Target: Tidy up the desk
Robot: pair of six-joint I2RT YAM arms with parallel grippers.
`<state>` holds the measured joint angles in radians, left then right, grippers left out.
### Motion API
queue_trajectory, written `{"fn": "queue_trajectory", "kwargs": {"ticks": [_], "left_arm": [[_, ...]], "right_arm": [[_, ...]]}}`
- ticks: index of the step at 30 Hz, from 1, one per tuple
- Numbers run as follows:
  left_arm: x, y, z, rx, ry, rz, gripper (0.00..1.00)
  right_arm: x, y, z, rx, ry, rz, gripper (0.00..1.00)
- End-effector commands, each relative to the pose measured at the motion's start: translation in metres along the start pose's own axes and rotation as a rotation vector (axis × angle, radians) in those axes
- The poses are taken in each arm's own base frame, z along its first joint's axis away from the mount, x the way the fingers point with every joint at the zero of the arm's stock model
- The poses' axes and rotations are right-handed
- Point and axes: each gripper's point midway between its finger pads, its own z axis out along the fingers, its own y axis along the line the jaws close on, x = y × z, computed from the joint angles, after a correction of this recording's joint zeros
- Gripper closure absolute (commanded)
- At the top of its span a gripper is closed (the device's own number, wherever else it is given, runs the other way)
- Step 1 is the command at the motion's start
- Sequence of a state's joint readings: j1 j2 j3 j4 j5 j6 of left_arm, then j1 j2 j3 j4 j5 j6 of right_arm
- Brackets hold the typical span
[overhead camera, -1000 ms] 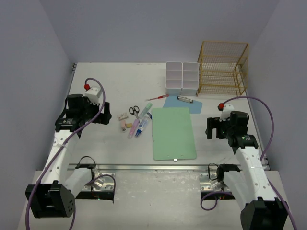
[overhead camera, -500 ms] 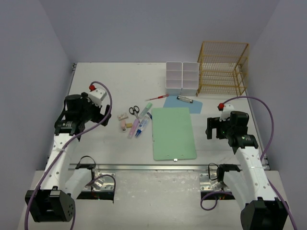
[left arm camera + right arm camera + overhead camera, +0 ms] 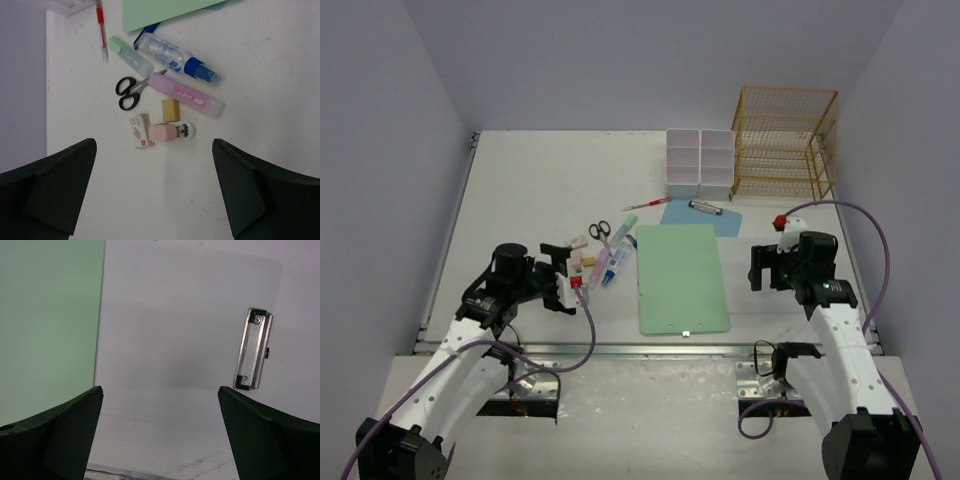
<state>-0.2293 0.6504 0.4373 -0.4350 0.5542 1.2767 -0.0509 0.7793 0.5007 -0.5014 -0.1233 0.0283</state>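
Desk: white tabletop filling the middle of the top view, with a metal rail along its 6 o'clock edge and the arm bases just below it.

Left gripper: over the desk at 8 o'clock of centre. Jaws are spread wide and hold nothing. The wrist view shows only bare desk between the fingers.

Small-item cluster, at 1 to 3 o'clock of the left gripper:
- scissors
- purple highlighter
- green highlighter
- blue-capped spray bottle
- red pen
- yellow eraser, just beside the purple highlighter
- small staple box, touching a pink item

Green board: flat at desk centre, with the cluster at its 9 o'clock. A blue clipboard lies partly under its 12 o'clock edge.

White organizer: at 12 o'clock of the green board.

Gold wire rack: at 3 o'clock of the organizer.

Right gripper: at 3 o'clock of the green board. Jaws are wide apart and empty. Its wrist view shows white surface and a metal clip.
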Motion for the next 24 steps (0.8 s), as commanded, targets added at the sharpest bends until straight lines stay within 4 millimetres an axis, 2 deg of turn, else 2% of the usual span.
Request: {"fn": "queue_trajectory", "kwargs": {"ticks": [1,5,9,12,14,20,24], "left_arm": [[-0.026,-0.004,0.009,-0.002,-0.144,0.323,0.0],[-0.028,-0.037,0.026,0.052,-0.216,0.44,0.0],[-0.046,-0.055,0.039,0.025,-0.312,0.594,0.0],[-0.058,-0.077,0.049,0.062,-0.378,0.644,0.0],[-0.068,-0.078,0.054,0.058,-0.403,0.661,0.0],[-0.085,-0.102,0.07,0.113,-0.483,0.708,0.0],[-0.096,-0.115,0.074,0.113,-0.535,0.749,0.01]], "right_arm": [[-0.013,-0.001,0.002,0.0,-0.033,0.01,0.01],[-0.01,0.001,0.005,-0.018,-0.004,0.015,0.01],[-0.012,0.004,0.007,-0.039,0.011,0.022,0.01],[-0.017,0.013,0.008,-0.087,0.015,0.039,0.01],[-0.018,0.02,0.01,-0.126,0.027,0.07,0.01],[-0.014,0.037,0.019,-0.224,0.117,0.141,0.02],[-0.012,0.043,0.022,-0.261,0.153,0.171,0.03]]}}
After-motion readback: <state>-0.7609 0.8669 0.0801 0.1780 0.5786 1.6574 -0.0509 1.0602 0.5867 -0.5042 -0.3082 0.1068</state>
